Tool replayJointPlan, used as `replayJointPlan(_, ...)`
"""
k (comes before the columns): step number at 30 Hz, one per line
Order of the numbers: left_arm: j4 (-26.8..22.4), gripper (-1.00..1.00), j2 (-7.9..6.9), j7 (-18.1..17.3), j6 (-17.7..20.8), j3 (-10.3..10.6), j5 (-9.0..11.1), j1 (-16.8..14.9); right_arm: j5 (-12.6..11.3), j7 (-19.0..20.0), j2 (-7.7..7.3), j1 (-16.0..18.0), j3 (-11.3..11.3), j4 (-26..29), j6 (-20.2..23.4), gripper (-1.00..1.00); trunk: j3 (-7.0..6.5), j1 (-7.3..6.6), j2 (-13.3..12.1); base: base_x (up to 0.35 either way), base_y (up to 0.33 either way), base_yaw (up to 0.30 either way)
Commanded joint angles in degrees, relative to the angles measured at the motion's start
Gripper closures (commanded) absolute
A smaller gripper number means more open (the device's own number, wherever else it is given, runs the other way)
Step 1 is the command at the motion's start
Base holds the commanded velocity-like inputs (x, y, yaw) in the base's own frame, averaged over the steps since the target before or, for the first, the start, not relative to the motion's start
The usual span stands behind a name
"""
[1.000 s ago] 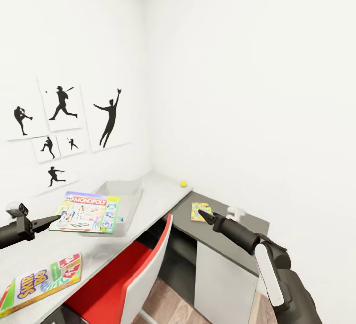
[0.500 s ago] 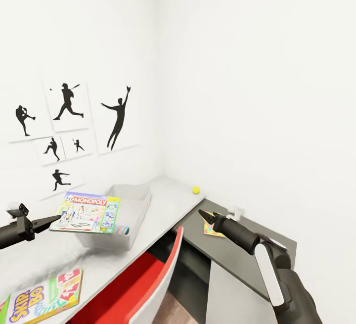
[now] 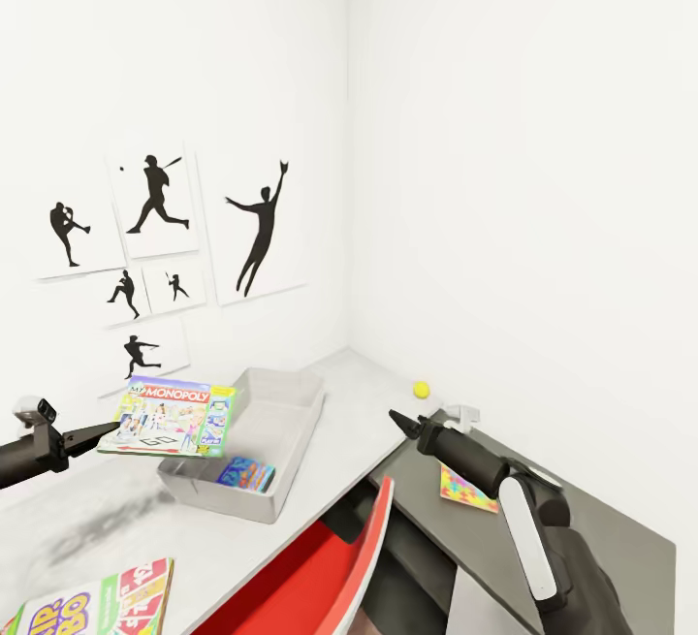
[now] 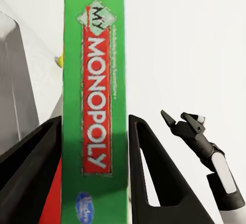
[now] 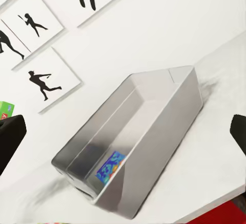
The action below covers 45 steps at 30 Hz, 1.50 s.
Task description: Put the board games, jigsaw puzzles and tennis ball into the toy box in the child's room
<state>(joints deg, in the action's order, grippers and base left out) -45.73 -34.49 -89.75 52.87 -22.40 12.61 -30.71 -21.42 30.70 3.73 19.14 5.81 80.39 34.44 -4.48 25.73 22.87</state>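
— Where's your Monopoly game?
— Clamped in your left gripper, hovering beside the toy box. Carry it over the rim, then release.
— Your right gripper?
— Empty; probably parted, though hard to judge.

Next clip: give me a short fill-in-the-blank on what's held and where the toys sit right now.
1. The left gripper is shut on the ____ board game.
2. The blue box lies inside the grey ____.
3. The tennis ball rests on the ____ near the corner of the walls.
4. The jigsaw puzzle lies on the table's lower ____ grey section.

Missing words: Monopoly; toy box; table; dark
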Motion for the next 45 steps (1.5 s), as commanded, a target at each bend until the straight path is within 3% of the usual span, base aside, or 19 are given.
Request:
replayJointPlan(1,0.02,1.0,0.01,-0.25,0.57,-0.01,0.07,-0.05,-0.29,0.14,0.05,0.02,0.17,0.03,0.45,-1.0,0.07,0.05,0.05,0.283,0.0,0.243)
replayJointPlan(9,0.02,1.0,-0.05,-0.25,0.55,-0.01,0.05,-0.05,-0.29,0.11,0.05,0.02,0.09,0.03,0.45,-1.0,0.43,0.05,0.05,0.179,0.0,0.246)
replayJointPlan(20,0.02,1.0,0.01,-0.25,0.54,-0.01,0.05,-0.05,-0.2,-0.24,-0.01,0.02,-2.01,0.06,0.45,-1.0,0.91,0.05,0.05,0.054,-0.001,0.248)
replayJointPlan(45,0.02,1.0,0.03,-0.25,0.53,-0.01,0.05,-0.05,-0.21,-0.29,0.01,0.02,-2.1,-0.11,0.45,-1.0,1.99,0.05,0.05,0.128,-0.047,0.248)
